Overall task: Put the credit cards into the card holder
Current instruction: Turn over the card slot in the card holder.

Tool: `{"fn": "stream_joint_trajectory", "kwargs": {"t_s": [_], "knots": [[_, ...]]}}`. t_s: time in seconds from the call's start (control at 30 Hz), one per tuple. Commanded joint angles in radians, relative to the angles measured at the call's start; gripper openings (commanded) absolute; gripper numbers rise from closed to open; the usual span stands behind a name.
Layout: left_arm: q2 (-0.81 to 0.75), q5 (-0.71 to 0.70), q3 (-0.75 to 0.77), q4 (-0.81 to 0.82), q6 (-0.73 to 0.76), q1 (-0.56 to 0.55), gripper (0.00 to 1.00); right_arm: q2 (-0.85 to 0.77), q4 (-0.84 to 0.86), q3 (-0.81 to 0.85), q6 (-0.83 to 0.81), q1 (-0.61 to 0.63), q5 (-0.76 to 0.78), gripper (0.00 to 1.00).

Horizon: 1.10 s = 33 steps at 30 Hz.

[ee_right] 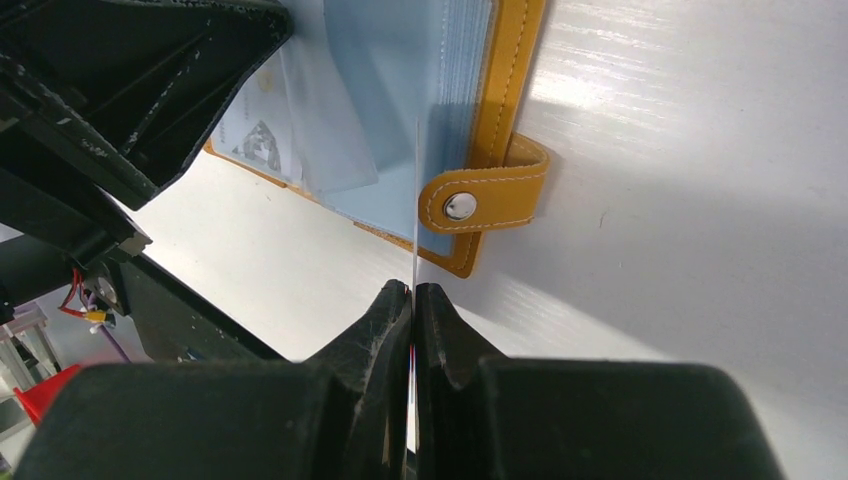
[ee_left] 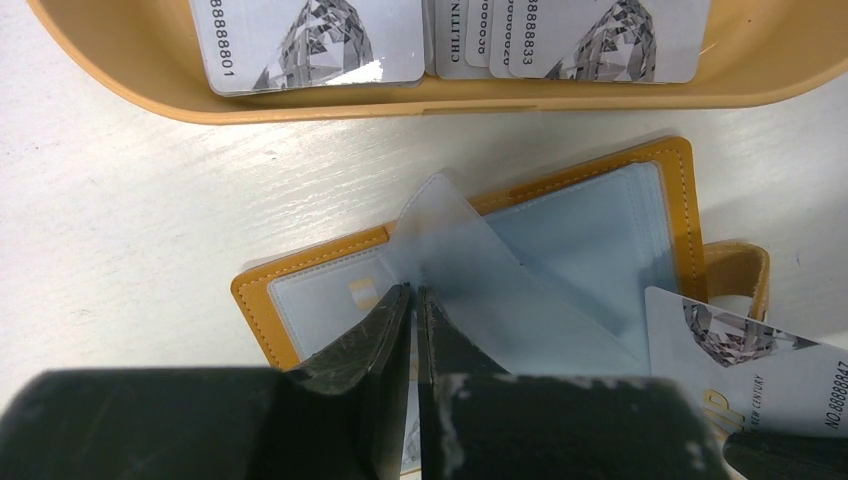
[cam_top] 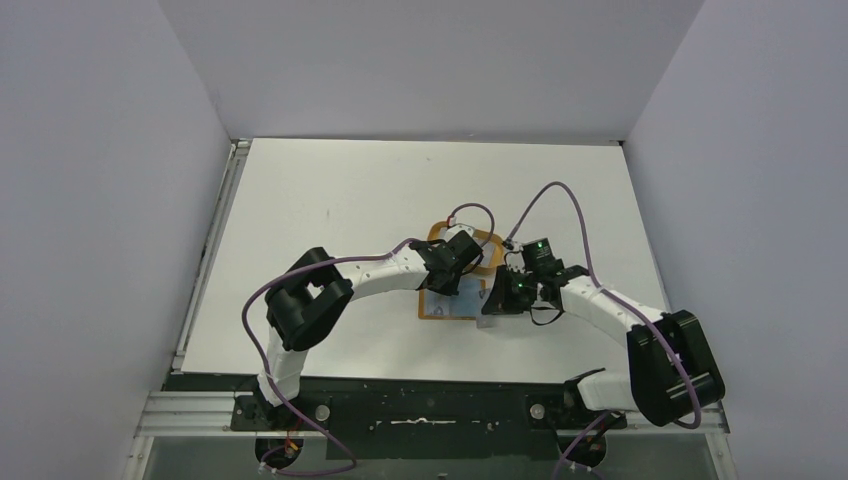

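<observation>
Left gripper [ee_left: 413,292]: fingers almost closed, pinching a lifted clear sleeve [ee_left: 470,260] midway along its side.
Clear sleeve: thin, floppy film that curls up under the pinch. Judged slippery and easy to crease, so it is best held close to its free edge to keep the pocket mouth open.
Card holder [ee_left: 600,215]: lies open and flat on the table [ee_left: 120,200], just near of the tray. It has a tan leather border and stacked pale blue pockets. The closure tab [ee_right: 485,195] with its snap sticks out on the right.
Left pocket contents: a gold chip-like mark shows through, but whether a full card sits there cannot be told.
Held card [ee_left: 760,365]: at the right edge of the holder, overlapping the tab. In the right wrist view it is edge-on and aimed at the pockets. Judged light, stiff and slick. A grip on one short end leaves the other end free to enter a pocket.
Right gripper [ee_right: 412,290]: fingers closed flat on the held card.
Tray [ee_left: 130,80]: orange, rimmed, on the far side of the holder.
Tray contents: credit cards [ee_left: 315,40] lying flat and face up, one on the left and an overlapping group on the right.
</observation>
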Motion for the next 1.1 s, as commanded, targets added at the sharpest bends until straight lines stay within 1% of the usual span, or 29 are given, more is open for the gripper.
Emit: {"fn": "stream_joint_trajectory", "kwargs": {"t_s": [0.0, 0.2, 0.37, 0.5, 0.6, 0.83, 1.0, 1.07], "knots": [[0.013, 0.026, -0.027, -0.018, 0.009, 0.006, 0.03, -0.027, 0.059, -0.002, 0.002, -0.007, -0.029, 0.0], [0.009, 0.031, -0.026, -0.017, 0.009, 0.007, 0.03, -0.004, 0.096, 0.004, 0.01, 0.007, -0.07, 0.0], [-0.003, 0.04, -0.025, -0.018, 0.004, 0.006, 0.03, 0.065, 0.128, 0.022, 0.028, 0.02, -0.116, 0.0], [-0.033, 0.05, -0.035, -0.029, -0.005, 0.013, 0.07, 0.096, 0.181, 0.019, 0.065, 0.024, -0.142, 0.0], [-0.065, 0.071, -0.05, -0.03, -0.013, 0.027, 0.14, 0.105, 0.212, 0.018, 0.085, 0.029, -0.157, 0.0], [-0.146, 0.118, -0.066, -0.033, -0.014, 0.047, 0.41, 0.129, 0.247, 0.032, 0.11, 0.05, -0.164, 0.0], [-0.2, 0.141, -0.072, -0.046, -0.024, 0.052, 0.5, 0.134, 0.265, 0.043, 0.129, 0.067, -0.165, 0.0], [-0.228, 0.148, -0.079, -0.05, -0.033, 0.055, 0.53, 0.13, 0.269, 0.049, 0.137, 0.077, -0.164, 0.0]]}}
